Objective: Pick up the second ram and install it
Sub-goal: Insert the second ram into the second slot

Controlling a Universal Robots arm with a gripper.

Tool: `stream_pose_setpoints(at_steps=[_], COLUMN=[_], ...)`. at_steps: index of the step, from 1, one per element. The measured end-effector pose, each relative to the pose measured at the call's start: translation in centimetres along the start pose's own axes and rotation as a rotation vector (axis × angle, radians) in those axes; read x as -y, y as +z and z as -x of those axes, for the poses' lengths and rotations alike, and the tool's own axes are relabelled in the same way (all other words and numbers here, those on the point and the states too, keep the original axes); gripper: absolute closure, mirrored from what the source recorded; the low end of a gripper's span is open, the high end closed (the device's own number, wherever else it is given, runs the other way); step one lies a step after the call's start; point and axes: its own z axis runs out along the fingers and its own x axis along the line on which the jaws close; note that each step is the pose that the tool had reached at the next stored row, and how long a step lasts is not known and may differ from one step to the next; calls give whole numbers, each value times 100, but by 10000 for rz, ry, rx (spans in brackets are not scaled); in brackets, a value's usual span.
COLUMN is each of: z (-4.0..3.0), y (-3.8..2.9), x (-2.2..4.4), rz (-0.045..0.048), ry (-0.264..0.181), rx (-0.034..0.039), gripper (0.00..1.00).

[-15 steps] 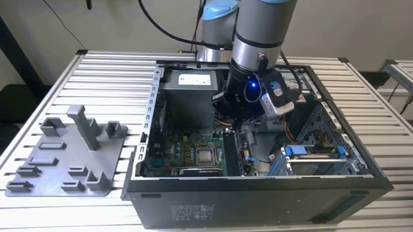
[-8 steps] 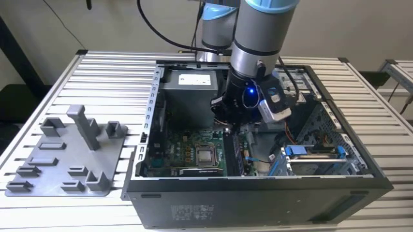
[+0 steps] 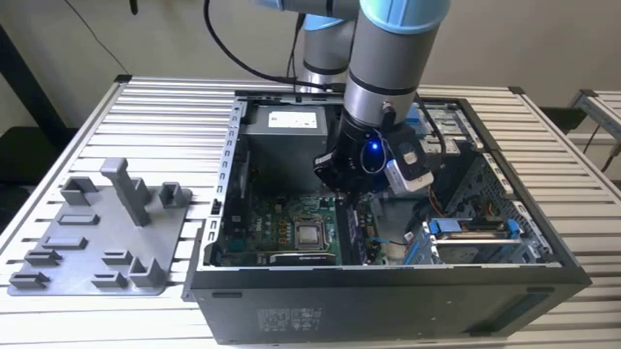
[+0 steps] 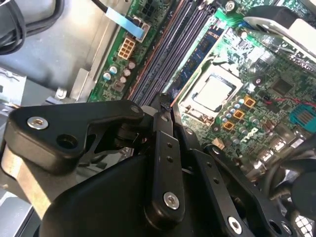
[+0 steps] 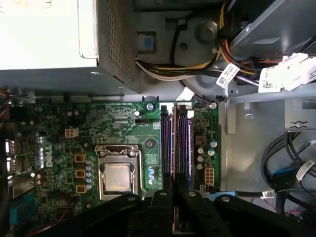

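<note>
The hand (image 5: pixel 174 195) is reaching down into the open computer case (image 3: pixel 388 298), which is lying on the slatted worktop (image 3: pixel 165 116). Its black fingers (image 5: pixel 159 202) are sitting drawn narrow together, pinching a thin board seen edge-on. That board is the second ram (image 5: pixel 174 148), showing in the first wrist view as a slim brownish line running straight out from between the fingertips. It is lying along the dark memory slots (image 5: pixel 182 143) on the green motherboard (image 5: pixel 123 123), between two of them and just beside the processor socket (image 5: pixel 117 177). Whether it is sitting fully down in a slot cannot be told. The power supply (image 5: pixel 49 34) is standing beyond the far end of the slots. In the exterior view, the grey fixture tray (image 3: pixel 87 240) is resting on the worktop well apart from the hand, toward the exterior view's left.
</note>
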Motion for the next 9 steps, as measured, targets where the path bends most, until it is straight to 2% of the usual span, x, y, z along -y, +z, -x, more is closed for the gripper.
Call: stream_pose_setpoints(at_steps=[6, 9], z=[-4, -7], y=[91, 146], x=[22, 61], rz=[2, 1], ry=[-1, -2], rx=[0, 2], gripper=[86, 86])
